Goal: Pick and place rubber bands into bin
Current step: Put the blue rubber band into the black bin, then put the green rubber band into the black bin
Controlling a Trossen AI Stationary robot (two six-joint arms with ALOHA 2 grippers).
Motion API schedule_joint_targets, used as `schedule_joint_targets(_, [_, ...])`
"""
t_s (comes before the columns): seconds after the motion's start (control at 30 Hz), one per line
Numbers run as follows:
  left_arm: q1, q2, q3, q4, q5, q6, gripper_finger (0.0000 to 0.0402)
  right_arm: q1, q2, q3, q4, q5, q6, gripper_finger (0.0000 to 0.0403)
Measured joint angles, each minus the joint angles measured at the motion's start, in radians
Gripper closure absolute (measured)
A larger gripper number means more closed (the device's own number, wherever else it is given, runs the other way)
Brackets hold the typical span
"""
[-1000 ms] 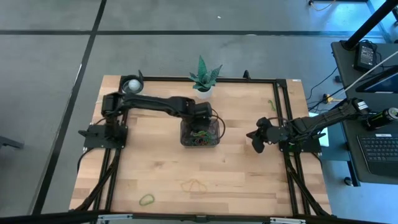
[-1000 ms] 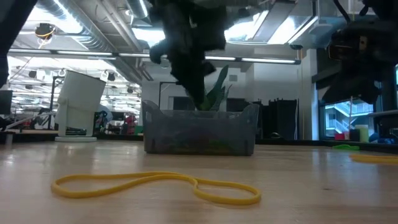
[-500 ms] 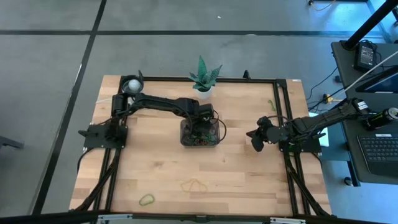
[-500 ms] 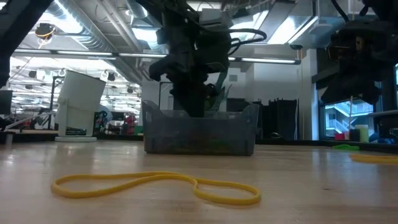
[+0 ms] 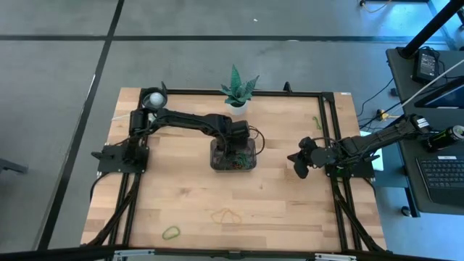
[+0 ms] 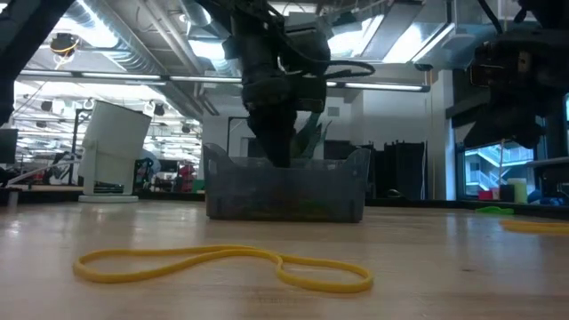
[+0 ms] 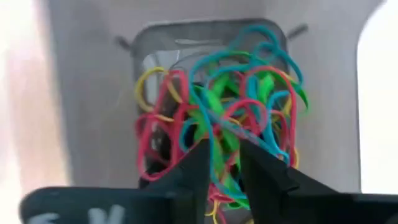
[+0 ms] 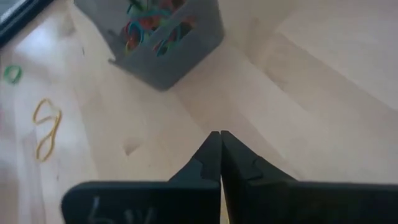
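The bin (image 5: pixel 233 155) stands mid-table and holds a tangle of rubber bands (image 7: pixel 217 93) in red, green, blue and yellow. My left gripper (image 7: pixel 224 152) points down into the bin (image 6: pixel 284 191) with its fingers a little apart, its tips below the rim (image 6: pixel 280 160). Nothing shows pinched between them. My right gripper (image 8: pixel 219 134) waits shut above the table's right side (image 5: pixel 299 161). On the wood near the front edge lie a loose yellow band (image 5: pixel 226 215) and a green band (image 5: pixel 171 233). My left gripper comes from above, its fingertips (image 7: pixel 202 155) just over the top of the pile of rubber bands in the bin. I cannot tell whether they touch the bands.
A potted plant (image 5: pixel 237 90) stands just behind the bin, and a white round cup (image 5: pixel 154 98) sits at the far left corner. Another green band (image 5: pixel 317 122) lies by the right frame rail. Bare wood stretches between the bin and the front edge.
My left gripper has come down from above the bin until its fingertips are inside the walls, and it has rolled about its own axis. The bin and the loose bands have stayed put.
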Motion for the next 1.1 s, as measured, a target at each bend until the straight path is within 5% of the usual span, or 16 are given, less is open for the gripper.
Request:
schedule_joint_targets(0.23, [-0.005,-0.096,0.0,-0.004,-0.11,-0.25,0.0279,0.0,0.0,0.0,-0.015,-0.045,-0.087,0.0402])
schedule_joint_targets(0.57, [-0.111,-0.29,0.0,-0.049,-0.292,-0.497,0.0287,0.0,0.0,0.0,-0.025,-0.054,-0.183,0.0402])
schedule_joint_targets(0.73, [-0.238,-0.363,0.0,-0.281,-0.346,-0.665,0.0308,0.0,0.0,0.0,-0.048,-0.079,-0.217,0.0402])
schedule_joint_targets(0.93, [-0.443,-0.381,0.0,-0.609,-0.349,-1.095,0.0338,0.0,0.0,0.0,-0.062,-0.078,-0.219,0.0402])
schedule_joint_targets(1.1, [-0.631,-0.374,-0.059,-0.602,-0.348,-1.377,0.0343,0.0,0.0,0.0,-0.061,-0.077,-0.219,0.0402])
